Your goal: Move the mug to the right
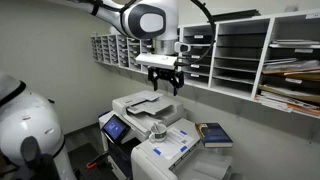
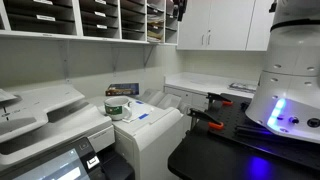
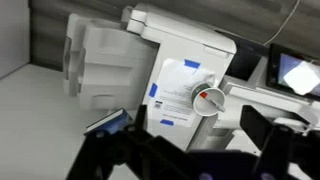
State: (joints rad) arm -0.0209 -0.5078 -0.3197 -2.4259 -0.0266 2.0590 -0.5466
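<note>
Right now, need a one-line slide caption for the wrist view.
Wrist view: open gripper hovers above the pale mug on the white printer, blue-covered book at lower left.

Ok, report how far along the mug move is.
Done: nothing that shows. The mug stands on the printer, ungrasped.
In hand: an approach at most. The gripper hangs open and empty above the mug, clearly apart from it.
Left: come down, close on the mug, carry it to the right and set it down.

no legible text, labels or numbers
</note>
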